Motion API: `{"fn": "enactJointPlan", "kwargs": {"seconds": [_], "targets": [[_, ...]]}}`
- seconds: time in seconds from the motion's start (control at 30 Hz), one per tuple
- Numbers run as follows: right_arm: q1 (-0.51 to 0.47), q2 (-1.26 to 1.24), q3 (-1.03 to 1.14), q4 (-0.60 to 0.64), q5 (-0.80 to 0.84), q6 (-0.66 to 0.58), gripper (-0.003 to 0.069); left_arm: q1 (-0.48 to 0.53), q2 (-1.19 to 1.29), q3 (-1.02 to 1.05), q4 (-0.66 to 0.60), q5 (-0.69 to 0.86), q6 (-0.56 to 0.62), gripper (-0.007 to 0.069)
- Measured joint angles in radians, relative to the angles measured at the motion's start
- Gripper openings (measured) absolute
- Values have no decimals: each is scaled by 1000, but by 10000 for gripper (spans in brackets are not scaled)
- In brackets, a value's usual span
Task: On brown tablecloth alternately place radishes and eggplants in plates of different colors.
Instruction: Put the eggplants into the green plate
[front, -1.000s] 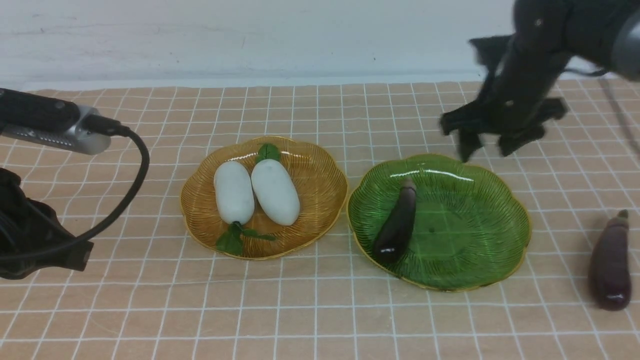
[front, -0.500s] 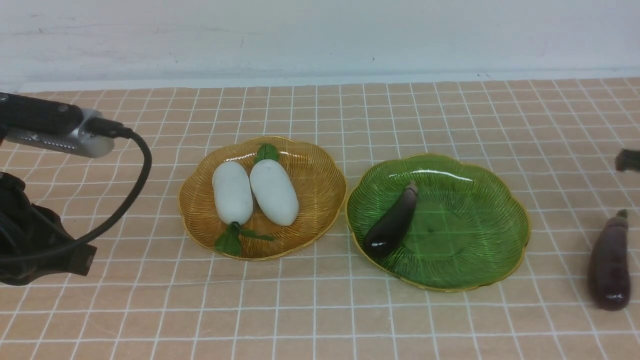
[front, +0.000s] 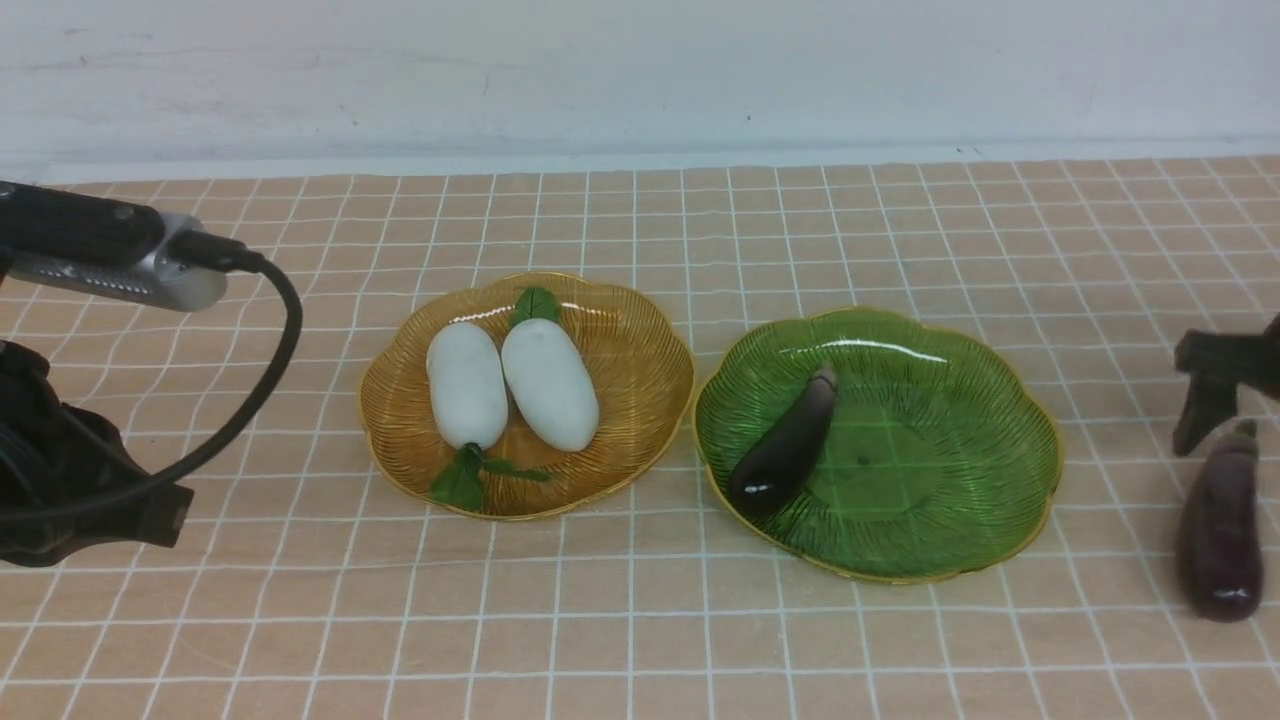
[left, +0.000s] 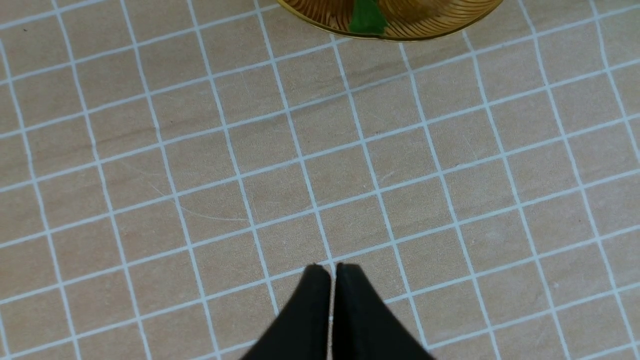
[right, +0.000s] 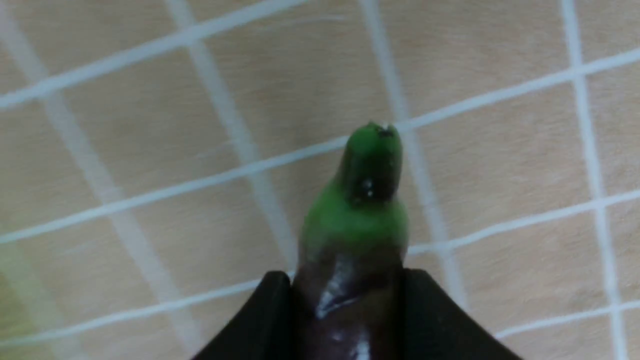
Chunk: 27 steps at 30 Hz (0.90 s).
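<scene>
Your front view is evenly lit, shadows faint. White glare streaks the amber plate (front: 640, 340) and green plate (front: 930, 440). Your right wrist view shows the eggplant (right: 357, 225) soft and blurred.

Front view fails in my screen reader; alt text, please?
Two white oblong radishes lie in an amber scalloped plate; the green scalloped plate beside it holds one dark purple eggplant, and a second eggplant lies far right on the tan gridded cloth.

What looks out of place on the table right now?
One eggplant lies on the brown tablecloth at the right, in no plate; the other eggplant is in the green plate. The right gripper straddles the loose one, jaws open. Nothing looks spilled or damaged.
</scene>
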Motion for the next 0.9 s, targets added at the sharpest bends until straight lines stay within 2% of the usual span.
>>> {"fn": "enactJointPlan", "kwargs": {"seconds": [0.17, 0.27, 0.37, 0.43, 0.67, 0.77, 0.9], "targets": [[24, -49, -100, 168, 36, -60, 266, 0, 0, 0, 0, 1, -2, -3], [70, -78, -148, 298, 38, -93, 266, 0, 0, 0, 0, 1, -2, -3], [143, -85, -171, 359, 39, -133, 266, 0, 0, 0, 0, 1, -2, -3], [224, -82, -171, 354, 33, -142, 266, 0, 0, 0, 0, 1, -2, -3], [351, -59, -171, 266, -60, -76, 269, 0, 0, 0, 0, 8, 1, -3], [365, -55, -172, 243, -76, -31, 310, 0, 0, 0, 0, 11, 1, -3], [367, -55, -192, 219, -55, 15, 413, 0, 0, 0, 1, 11, 1, -3]]}}
